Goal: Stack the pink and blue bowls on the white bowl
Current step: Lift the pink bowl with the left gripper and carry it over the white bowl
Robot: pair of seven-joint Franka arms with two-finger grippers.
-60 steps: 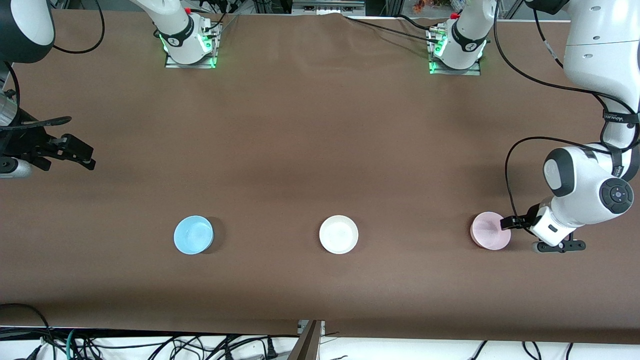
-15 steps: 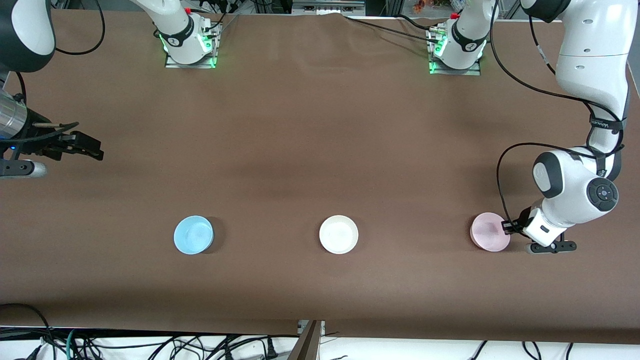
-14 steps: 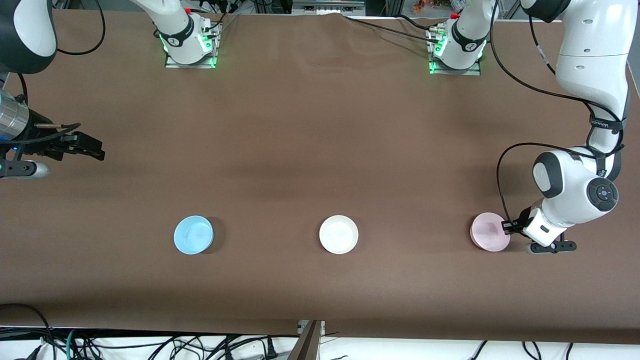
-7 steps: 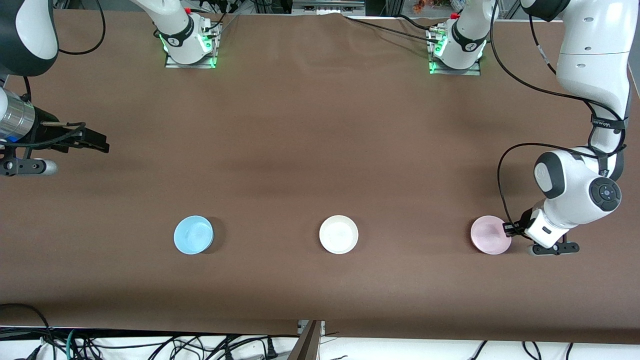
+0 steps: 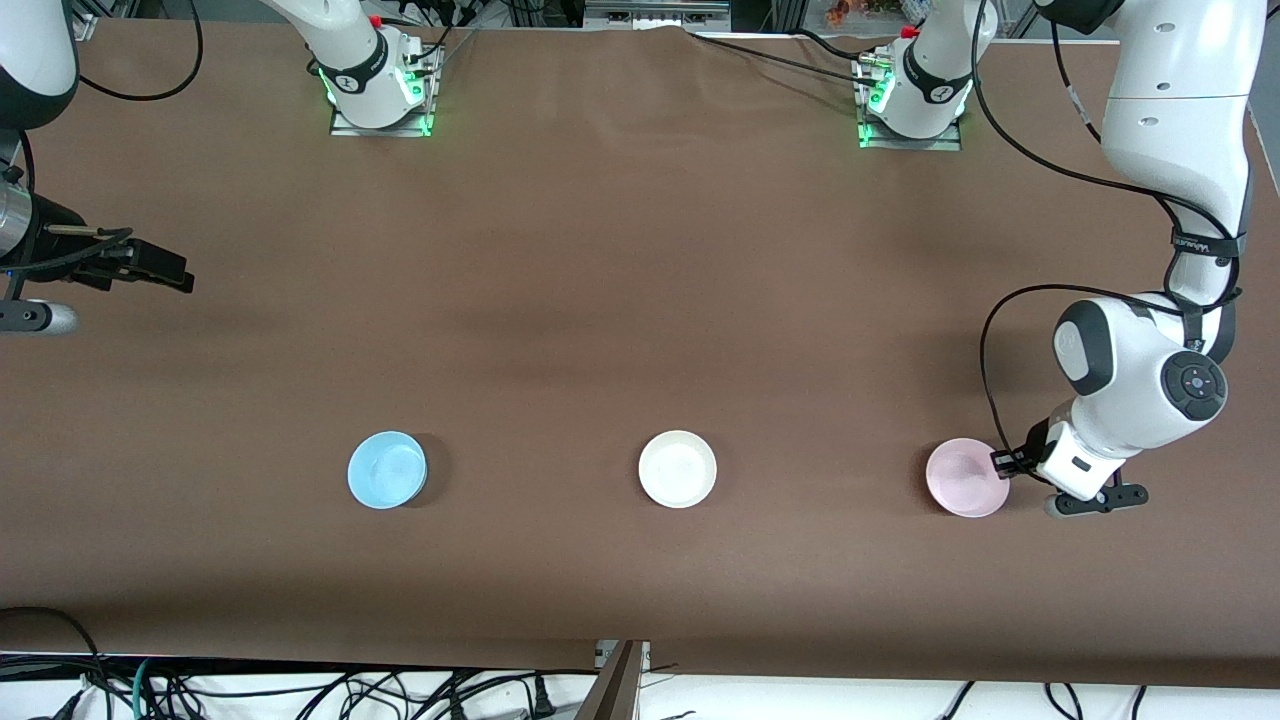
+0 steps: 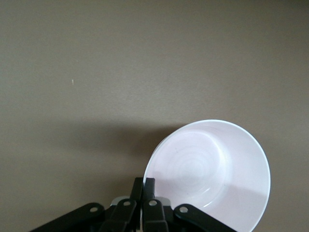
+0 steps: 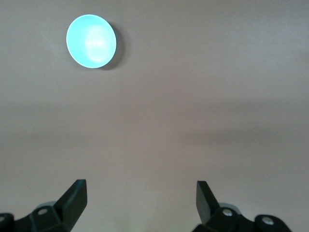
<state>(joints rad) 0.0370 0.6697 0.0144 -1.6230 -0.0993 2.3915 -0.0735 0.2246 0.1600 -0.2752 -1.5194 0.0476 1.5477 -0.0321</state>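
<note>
A robotics lab bench set up for recorded manipulation trials.

Two white arms are bolted to metal base plates (image 5: 380, 122) with green status lights, standing on a table (image 5: 620, 300) covered by a plain brown cloth. Black cables (image 5: 1040, 160) trail along the arms and across the cloth, more tangle on the floor (image 5: 300, 690) below the table's near edge, and aluminium framing (image 5: 655, 12) stands above the bases.

no legible text or labels anywhere (arm strap lettering blurred)

Left hand (image 5: 1003, 462) clamped on pink bowl (image 5: 962, 480) rim, white bowl (image 5: 678, 468) apart.
</note>
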